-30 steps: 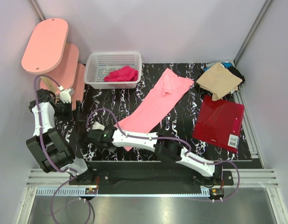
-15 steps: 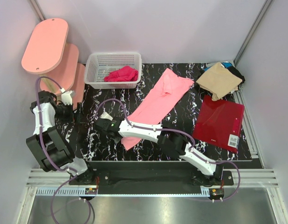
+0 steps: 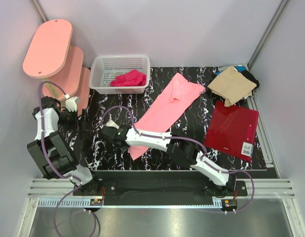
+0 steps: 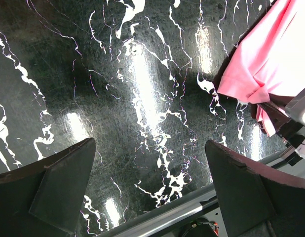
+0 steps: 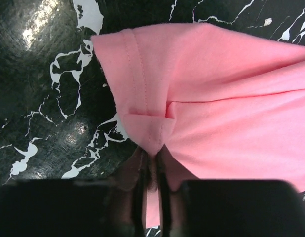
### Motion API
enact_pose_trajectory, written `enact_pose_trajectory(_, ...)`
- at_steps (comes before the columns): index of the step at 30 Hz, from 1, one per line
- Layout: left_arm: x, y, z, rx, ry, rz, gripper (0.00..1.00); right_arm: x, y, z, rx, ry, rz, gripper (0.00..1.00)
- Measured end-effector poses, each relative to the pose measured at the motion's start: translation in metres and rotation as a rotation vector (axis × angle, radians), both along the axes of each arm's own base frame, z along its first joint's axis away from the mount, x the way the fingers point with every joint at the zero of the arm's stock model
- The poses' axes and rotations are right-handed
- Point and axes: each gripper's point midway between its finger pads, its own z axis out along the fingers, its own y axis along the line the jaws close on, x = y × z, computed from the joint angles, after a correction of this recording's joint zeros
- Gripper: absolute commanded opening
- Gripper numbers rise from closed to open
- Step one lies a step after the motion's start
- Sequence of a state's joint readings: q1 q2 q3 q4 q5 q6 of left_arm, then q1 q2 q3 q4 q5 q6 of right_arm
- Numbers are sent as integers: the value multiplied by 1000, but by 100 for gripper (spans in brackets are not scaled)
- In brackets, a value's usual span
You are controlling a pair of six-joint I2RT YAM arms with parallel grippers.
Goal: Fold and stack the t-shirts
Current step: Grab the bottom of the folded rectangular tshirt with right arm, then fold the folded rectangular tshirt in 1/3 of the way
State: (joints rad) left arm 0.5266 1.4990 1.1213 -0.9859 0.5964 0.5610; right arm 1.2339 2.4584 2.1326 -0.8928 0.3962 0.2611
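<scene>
Fingertips of right tool (image 5: 151, 165) blurred dark in our wrist view, yet pinched together on hem corner of salmon-pink t-shirt (image 5: 231, 98), which we see folded long, lying diagonally across bench (image 4: 93, 98) centre, left tool (image 4: 150, 190) spread wide above bare bench

Right claw (image 3: 113, 134) at pink t-shirt (image 3: 168, 109) near-left corner.
</scene>
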Motion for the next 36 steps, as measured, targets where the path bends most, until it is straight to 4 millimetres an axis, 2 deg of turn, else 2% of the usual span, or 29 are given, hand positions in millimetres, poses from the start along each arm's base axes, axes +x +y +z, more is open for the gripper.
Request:
enact_pose_trajectory(2, 0, 0, 0, -1, 2, 0, 99, -1, -1, 1, -4, 7, 1, 2)
enact_pose_trajectory(7, 0, 0, -1, -3, 4, 0, 99, -13, -4, 4, -19, 66, 15, 1)
enact_pose_trajectory(10, 0, 0, -1, -2, 4, 0, 99, -22, 2, 13, 8, 115, 31, 2)
enact_pose_trajectory(13, 0, 0, -1, -2, 4, 0, 99, -31, 12, 30, 64, 160, 49, 2)
enact_pose_trajectory(18, 0, 0, -1, -3, 4, 0, 99, -41, 33, 71, 191, 202, 82, 3)
enact_pose_trajectory(22, 0, 0, -1, -2, 5, 0, 99, -49, 34, 94, 242, 229, 101, 4)
enact_pose_trajectory(25, 0, 0, -1, -2, 6, 1, 99, -57, 25, 106, 263, 261, 111, 4)
enact_pose_trajectory(29, -1, 0, -1, -3, 7, 1, 99, -61, 2, 110, 275, 326, 92, 3)
enact_pose_trajectory(32, -1, 0, 0, -4, 9, 1, 99, -44, -22, 107, 294, 365, 32, 3)
enact_pose_trajectory(36, 0, 0, 3, -3, 6, 1, 99, -8, -47, 102, 334, 390, -60, 3)
